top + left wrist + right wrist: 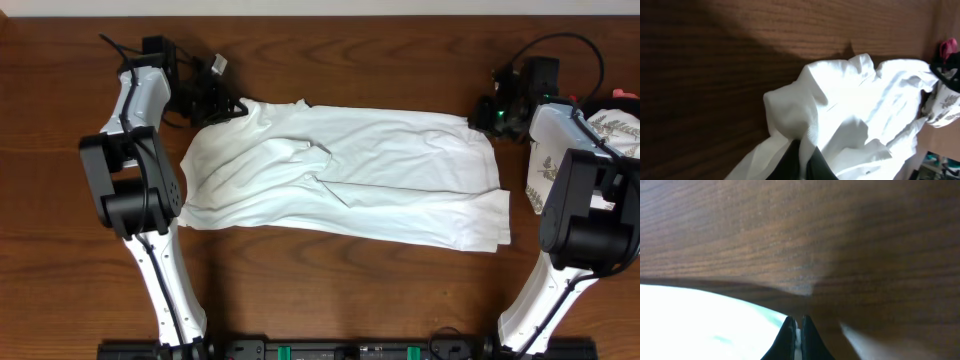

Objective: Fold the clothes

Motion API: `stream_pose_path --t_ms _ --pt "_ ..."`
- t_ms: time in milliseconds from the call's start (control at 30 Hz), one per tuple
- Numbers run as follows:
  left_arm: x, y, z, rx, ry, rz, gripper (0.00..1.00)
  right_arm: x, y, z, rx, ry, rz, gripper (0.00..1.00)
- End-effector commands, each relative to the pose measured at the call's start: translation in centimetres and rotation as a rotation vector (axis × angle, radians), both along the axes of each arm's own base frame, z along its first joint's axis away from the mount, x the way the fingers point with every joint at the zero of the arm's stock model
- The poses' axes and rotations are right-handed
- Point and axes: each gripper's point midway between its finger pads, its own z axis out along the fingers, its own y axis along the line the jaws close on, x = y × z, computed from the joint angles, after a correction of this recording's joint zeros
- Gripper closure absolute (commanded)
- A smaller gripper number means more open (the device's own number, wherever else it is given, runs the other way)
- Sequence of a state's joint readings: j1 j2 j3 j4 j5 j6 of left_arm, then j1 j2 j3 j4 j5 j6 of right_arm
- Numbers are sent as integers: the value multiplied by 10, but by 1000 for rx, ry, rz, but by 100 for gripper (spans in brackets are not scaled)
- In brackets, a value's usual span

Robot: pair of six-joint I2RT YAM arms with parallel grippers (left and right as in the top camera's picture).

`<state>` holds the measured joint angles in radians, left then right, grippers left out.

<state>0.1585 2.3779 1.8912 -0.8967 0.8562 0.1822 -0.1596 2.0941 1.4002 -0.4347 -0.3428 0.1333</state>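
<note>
From overhead we see even, fairly bright light on the dark wooden table (330, 300), with only thin, soft shadows along the edges and folds of the white T-shirt (340, 175), which stays sharp and readable. In the left wrist view a broad dark shadow covers the upper left wood and the cloth glares. In the right wrist view we find the cloth blown out to flat white and the whole picture soft.

white t-shirt (345, 180) on table (320, 290), left pincer (226, 106), right pincer (487, 118) at far corners
</note>
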Motion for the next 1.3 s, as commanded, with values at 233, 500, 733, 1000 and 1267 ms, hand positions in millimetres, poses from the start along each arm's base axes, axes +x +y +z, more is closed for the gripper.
stream_pose_path --t_ms 233,500,733,1000,1267 --pt "-9 25 25 -52 15 58 94 -4 4 50 17 -68 4 99" --pt "-8 25 53 -163 -27 73 94 -9 5 81 10 -106 4 99" --pt "-12 19 83 -201 -81 46 94 -28 7 72 22 -19 0 99" --pt "-25 24 82 -129 -27 57 94 -50 -5 65 38 74 -36 99" --pt "-37 36 65 -12 55 66 94 -58 -27 85 -41 53 -84 99"
